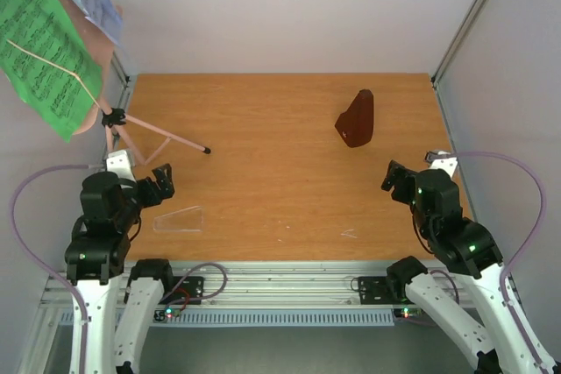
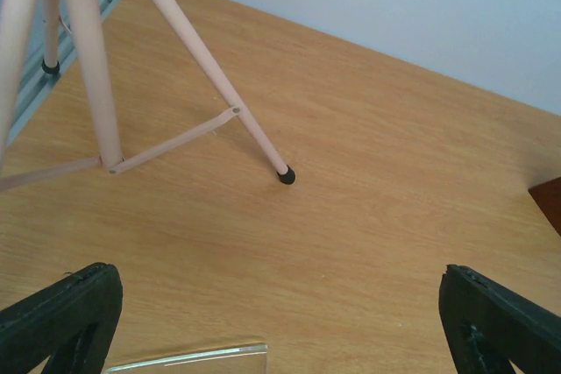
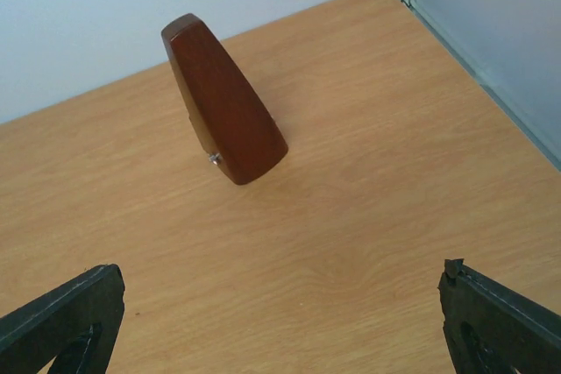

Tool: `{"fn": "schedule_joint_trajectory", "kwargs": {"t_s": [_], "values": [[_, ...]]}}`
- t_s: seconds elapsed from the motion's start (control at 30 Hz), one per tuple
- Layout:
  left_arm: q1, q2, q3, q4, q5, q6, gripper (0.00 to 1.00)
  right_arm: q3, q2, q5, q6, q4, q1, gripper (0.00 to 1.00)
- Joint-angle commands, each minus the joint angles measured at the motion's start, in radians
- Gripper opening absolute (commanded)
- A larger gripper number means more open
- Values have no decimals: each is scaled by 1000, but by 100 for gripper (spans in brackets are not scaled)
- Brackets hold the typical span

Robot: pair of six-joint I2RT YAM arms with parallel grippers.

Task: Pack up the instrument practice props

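One stand (image 1: 163,136), two sheets (image 1: 44,50), one metronome (image 1: 356,118)

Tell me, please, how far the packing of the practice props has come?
Done: nothing that shows. The music stand stands unfolded with the music sheets on it. The metronome is upright on the table, and the clear cover lies apart from it. In hand: nothing; the left gripper and the right gripper are open and empty. Left: everything.

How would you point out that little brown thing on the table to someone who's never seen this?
Start at the wooden table and look to its far right part. There stands the metronome, alone. It is the only reddish-brown, pyramid-shaped thing, unlike the pink music stand on the left.
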Motion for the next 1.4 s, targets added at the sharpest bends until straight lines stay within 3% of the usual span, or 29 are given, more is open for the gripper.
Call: {"fn": "schedule_joint_trajectory", "kwargs": {"t_s": [0.0, 0.33, 0.67, 1.0, 1.37], "values": [[4, 10, -5, 61, 34, 8, 99, 58, 29, -9, 18, -57, -1, 99], [4, 30, -12, 104, 104, 27, 99, 176, 160, -77, -25, -134, -1, 99], [4, 69, -39, 155, 65, 91, 99, 415, 617, -104, -52, -100, -12, 98], [3, 84, -47, 156, 100, 95, 99, 674, 1061, -234, 20, 10, -174, 91], [-3, 80, -51, 158, 91, 95, 99, 950, 1327, -80, 78, -49, -178, 91]]}}
